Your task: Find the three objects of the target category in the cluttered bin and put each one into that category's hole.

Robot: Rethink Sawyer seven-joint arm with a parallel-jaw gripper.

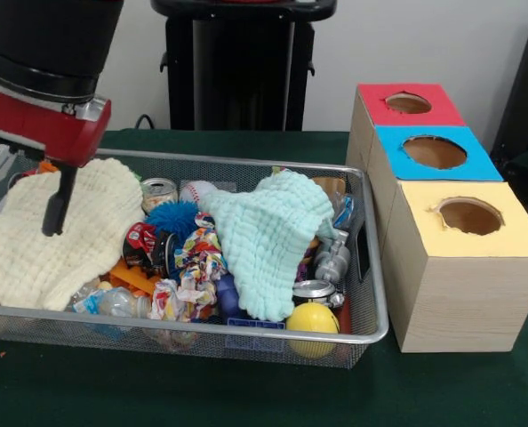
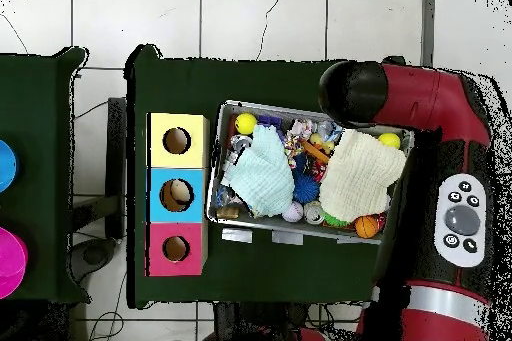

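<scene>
Gripper [image 1: 20, 191] seen spread wide, empty, hung over cream cloth [image 1: 55, 231] at bin [image 1: 371, 267] end farthest from boxes. No plush toy visible; three objects judged buried under cloths and clutter. Red-topped hole [image 1: 408, 103] found beside bin, behind blue-topped hole [image 1: 435, 152] and yellow-topped hole [image 1: 470, 215].

Risk: cloth snagged and dragged, clutter spilled over rim; rope knot [image 1: 193, 271] mistaken for toy.

Counted: two cloths, three boxes, two yellow balls.

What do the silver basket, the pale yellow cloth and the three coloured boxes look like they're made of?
The large silver basket looks like fine metal wire mesh with a smooth rounded rim; you can see through its walls. The pale yellow crinkled cloth seems to be soft cotton gauze, puckered and matte. The light boxes look like wood, grain showing on the sides, with painted tops.
</scene>
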